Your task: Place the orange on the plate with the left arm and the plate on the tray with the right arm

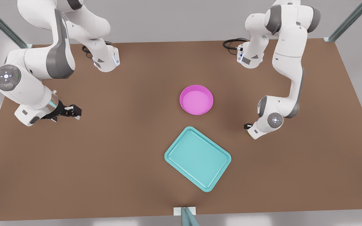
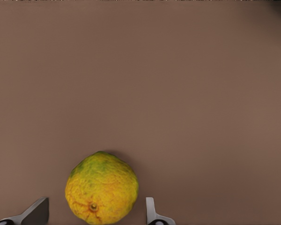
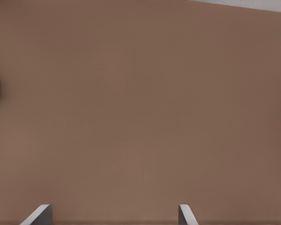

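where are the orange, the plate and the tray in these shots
orange [image 2: 102, 188]: left wrist view, middle of its yellow-green skin
plate [image 1: 196, 99]: front view, centre of the pink dish floor
tray [image 1: 197, 158]: front view, middle of the teal flat base

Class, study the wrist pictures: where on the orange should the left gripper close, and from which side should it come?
Probably across the orange's widest middle, coming straight down from above. It is round, sits on the table, and the left gripper's open fingers already flank it with gaps either side.
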